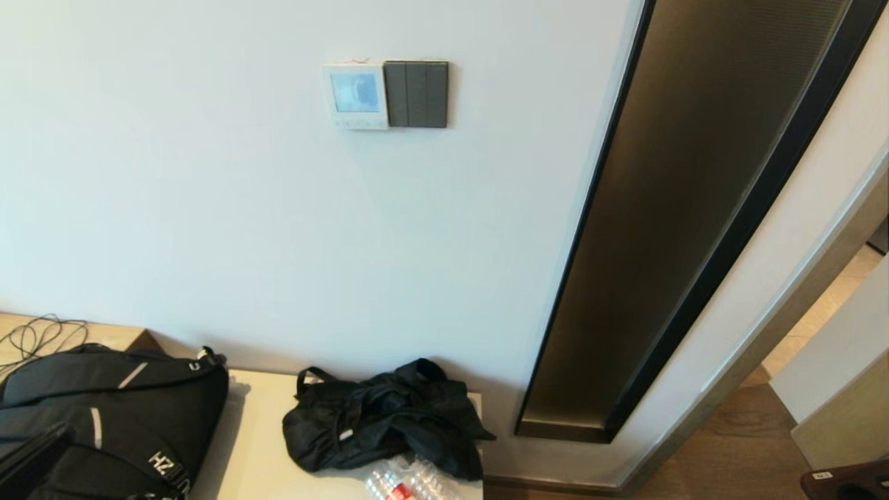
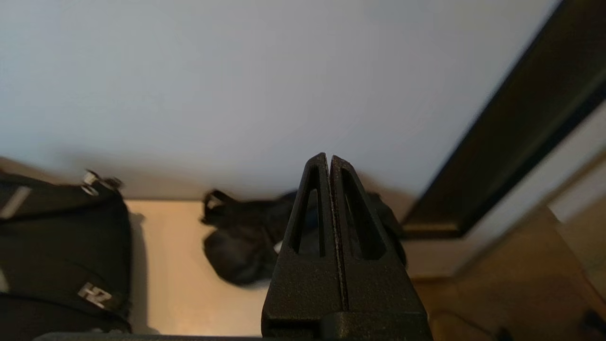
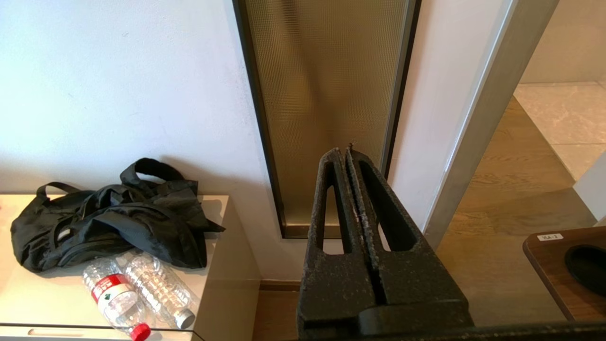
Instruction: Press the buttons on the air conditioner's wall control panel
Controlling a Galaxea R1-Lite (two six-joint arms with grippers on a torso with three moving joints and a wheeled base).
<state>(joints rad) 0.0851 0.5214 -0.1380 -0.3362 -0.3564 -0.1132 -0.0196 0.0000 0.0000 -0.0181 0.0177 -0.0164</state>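
The small white wall control panel with a blue screen (image 1: pixel 355 95) sits high on the pale wall, touching a dark grey switch plate (image 1: pixel 417 94) on its right. The left gripper (image 2: pixel 329 158) has its jaws pressed together and holds nothing. The right gripper (image 3: pixel 345 152) is the same, closed and holding nothing. Both are low, well apart from the panel. Below, a crumpled black bag (image 1: pixel 384 417) lies on a cream cabinet top (image 1: pixel 257 444) beside two clear plastic bottles (image 3: pixel 137 289).
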